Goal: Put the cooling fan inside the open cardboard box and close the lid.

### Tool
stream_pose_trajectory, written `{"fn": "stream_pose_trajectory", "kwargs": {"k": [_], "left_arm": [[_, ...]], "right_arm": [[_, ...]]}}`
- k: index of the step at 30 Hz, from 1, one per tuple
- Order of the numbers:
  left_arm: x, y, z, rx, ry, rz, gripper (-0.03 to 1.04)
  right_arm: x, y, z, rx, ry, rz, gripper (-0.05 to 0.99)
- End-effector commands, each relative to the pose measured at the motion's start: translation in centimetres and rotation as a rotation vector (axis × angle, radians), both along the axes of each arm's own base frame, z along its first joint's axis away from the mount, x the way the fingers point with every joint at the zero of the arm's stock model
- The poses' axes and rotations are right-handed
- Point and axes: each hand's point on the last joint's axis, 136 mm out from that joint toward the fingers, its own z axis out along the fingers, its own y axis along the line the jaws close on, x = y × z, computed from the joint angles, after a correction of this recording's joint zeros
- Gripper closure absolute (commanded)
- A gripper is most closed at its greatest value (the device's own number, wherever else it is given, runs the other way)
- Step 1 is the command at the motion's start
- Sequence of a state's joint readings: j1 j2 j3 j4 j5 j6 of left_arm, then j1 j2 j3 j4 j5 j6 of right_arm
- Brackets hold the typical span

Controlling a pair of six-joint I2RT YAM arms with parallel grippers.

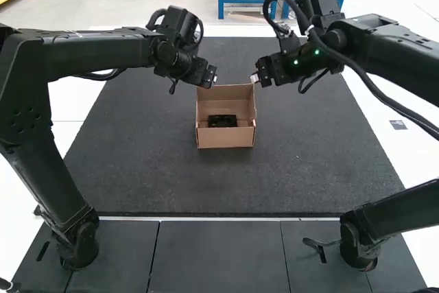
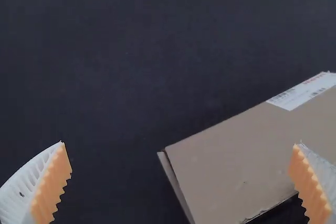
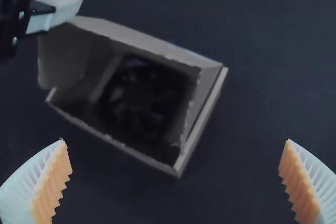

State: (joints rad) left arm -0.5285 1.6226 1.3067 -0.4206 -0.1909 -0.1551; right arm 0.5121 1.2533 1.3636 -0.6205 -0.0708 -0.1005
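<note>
With the cooling fan (image 1: 222, 121) in the box (image 1: 226, 136), the spread left gripper (image 1: 208, 77) and spread right gripper (image 1: 256, 78) should tip its upright lid (image 1: 225, 98) forward evenly.

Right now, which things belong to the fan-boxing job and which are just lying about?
Job: cardboard box, cooling fan inside it, lid standing open, left gripper, right gripper, both open.
Just there: black mat under the box.

cooling fan (image 3: 139, 103) blurred, dark inside box (image 3: 203, 111); lid (image 2: 247, 161) cut off at edge.
</note>
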Motion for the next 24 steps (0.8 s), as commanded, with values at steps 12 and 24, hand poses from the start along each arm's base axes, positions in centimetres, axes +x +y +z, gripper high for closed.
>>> {"fn": "stream_pose_trajectory", "kwargs": {"k": [12, 24], "left_arm": [[-1.9, -1.3, -3.0, -0.002, 0.061, -0.051, 0.04], [-2.7, -0.7, -5.4, 0.016, 0.097, -0.049, 0.04]], "right_arm": [[-1.3, -0.7, 4.3, 0.046, -0.03, -0.003, 0.03], [-2.7, -0.5, 3.4, 0.067, 0.035, 0.019, 0.03]]}}
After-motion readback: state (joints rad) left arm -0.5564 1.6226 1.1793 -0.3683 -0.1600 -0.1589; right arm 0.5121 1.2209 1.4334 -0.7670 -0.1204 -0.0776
